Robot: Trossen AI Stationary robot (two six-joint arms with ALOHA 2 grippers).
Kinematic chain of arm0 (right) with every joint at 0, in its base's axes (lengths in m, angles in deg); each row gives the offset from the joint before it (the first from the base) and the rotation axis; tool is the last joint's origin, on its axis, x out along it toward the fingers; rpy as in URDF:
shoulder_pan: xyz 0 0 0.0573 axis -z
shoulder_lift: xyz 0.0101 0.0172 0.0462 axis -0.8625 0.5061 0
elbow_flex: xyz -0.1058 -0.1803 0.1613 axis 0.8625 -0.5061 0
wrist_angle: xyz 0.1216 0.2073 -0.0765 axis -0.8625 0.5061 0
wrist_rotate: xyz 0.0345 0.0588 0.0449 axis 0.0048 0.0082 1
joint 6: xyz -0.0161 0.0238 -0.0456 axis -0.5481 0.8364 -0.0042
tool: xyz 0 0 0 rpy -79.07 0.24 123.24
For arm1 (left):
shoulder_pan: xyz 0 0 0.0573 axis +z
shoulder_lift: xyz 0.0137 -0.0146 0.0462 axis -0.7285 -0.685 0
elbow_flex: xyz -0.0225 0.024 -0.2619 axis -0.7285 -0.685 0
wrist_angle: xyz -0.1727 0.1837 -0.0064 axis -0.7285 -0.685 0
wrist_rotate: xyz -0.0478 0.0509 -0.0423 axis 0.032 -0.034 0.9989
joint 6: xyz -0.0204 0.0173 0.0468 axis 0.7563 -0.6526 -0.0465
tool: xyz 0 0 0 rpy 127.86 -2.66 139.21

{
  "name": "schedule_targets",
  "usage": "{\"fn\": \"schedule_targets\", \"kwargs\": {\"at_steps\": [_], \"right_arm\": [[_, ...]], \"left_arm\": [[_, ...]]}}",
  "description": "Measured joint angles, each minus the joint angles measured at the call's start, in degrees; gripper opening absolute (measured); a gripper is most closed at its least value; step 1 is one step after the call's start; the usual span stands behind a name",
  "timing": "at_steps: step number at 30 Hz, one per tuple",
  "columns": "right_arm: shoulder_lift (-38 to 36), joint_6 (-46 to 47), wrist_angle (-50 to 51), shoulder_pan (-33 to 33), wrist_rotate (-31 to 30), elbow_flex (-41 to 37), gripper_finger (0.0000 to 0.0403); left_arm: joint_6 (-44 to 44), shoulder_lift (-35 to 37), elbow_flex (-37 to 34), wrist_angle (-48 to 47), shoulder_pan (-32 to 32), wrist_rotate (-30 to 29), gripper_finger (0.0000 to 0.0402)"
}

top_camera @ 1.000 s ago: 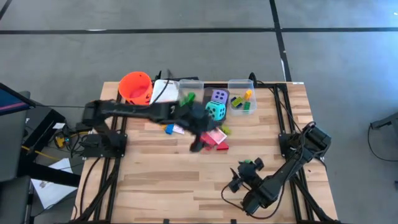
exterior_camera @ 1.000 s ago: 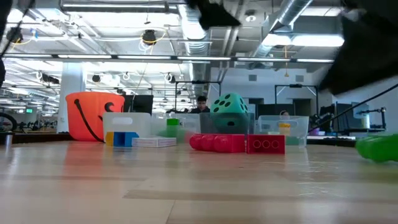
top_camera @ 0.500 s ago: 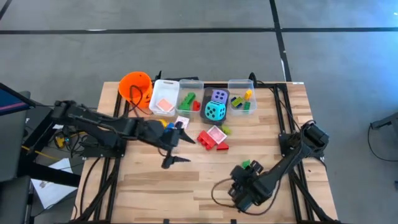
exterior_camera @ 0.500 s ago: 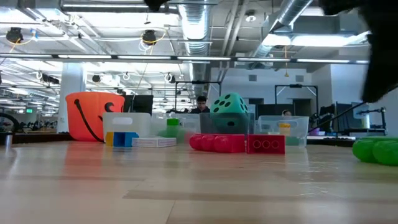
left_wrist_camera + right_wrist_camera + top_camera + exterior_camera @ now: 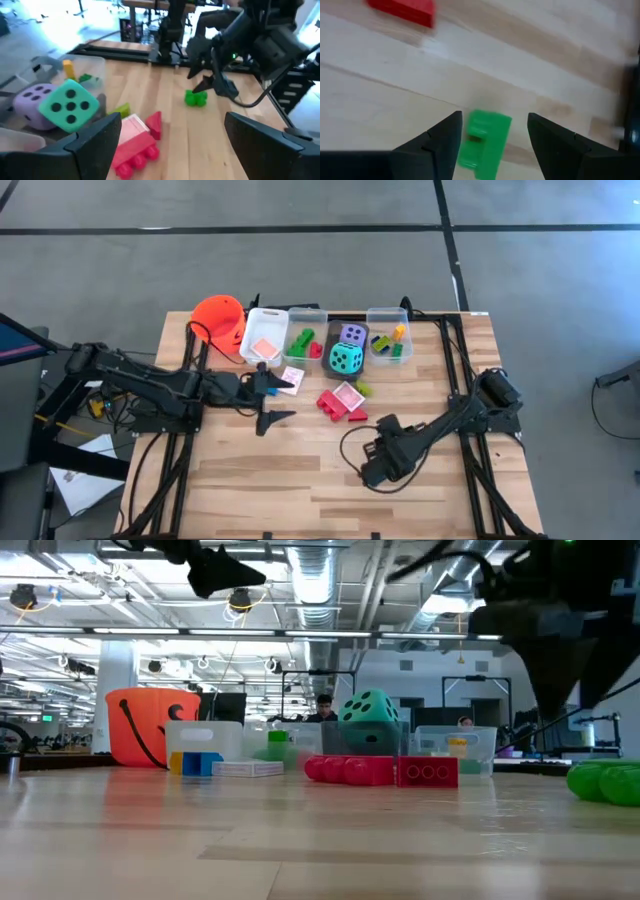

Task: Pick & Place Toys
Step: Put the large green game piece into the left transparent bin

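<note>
Two changes marked this moment. My left claw (image 5: 272, 402), which a second earlier had hung over the teal die (image 5: 346, 359) and the red bricks (image 5: 335, 404), had drawn back toward its own side of the worktop (image 5: 300, 470); its fingers stood wide apart and held nothing. My right claw (image 5: 492, 137) had meanwhile travelled from the near edge inward until the green brick (image 5: 485, 135) lay directly between its half-parted fingers, flat on the wood and not yet gripped. Ahead of the left claw, the left wrist view showed the teal die beside the purple die (image 5: 31, 99), a pink-white card (image 5: 131, 127) on the red bricks, and the green brick farther off under the right arm. Behind these stood the clear bins (image 5: 388, 330) and the orange bucket (image 5: 220, 318). I judged that the left arm had yielded the centre so the right could take the stray brick; closing and lifting remained to be done.
</note>
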Motion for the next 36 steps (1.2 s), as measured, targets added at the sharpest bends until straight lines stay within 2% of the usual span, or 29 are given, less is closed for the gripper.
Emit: {"fn": "schedule_targets", "kwargs": {"at_steps": [10,16,24,30,33,36], "right_arm": [[0.04,6.65,-7.93,-0.39,5.45,-3.9,0.022],[0.85,11.21,-8.22,-1.81,8.22,-6.25,0.022],[0.76,10.13,-19.31,-1.83,8.18,-9.85,0.0219],[0.57,8.73,-23.06,-1.18,8.0,-12.42,0.0218],[0.57,8.69,-22.99,-1.18,7.81,-12.46,0.0205],[0.59,8.27,-23.18,-1.18,7.66,-12.43,0.017]], "left_arm": [[0.01,3.1,-0.02,-0.2,-0.15,0.34,0.0347],[-0.02,3.05,-0.02,-0.26,-0.15,0.34,0.0347],[-0.02,3.05,-0.02,0.05,-0.15,0.32,0.0347],[-0.02,3.05,-0.02,0.06,-0.15,0.32,0.0347],[-0.02,3.05,-0.02,0.07,-0.15,0.32,0.0347],[-0.02,3.05,-0.02,0.07,-0.15,0.32,0.0347]]}}
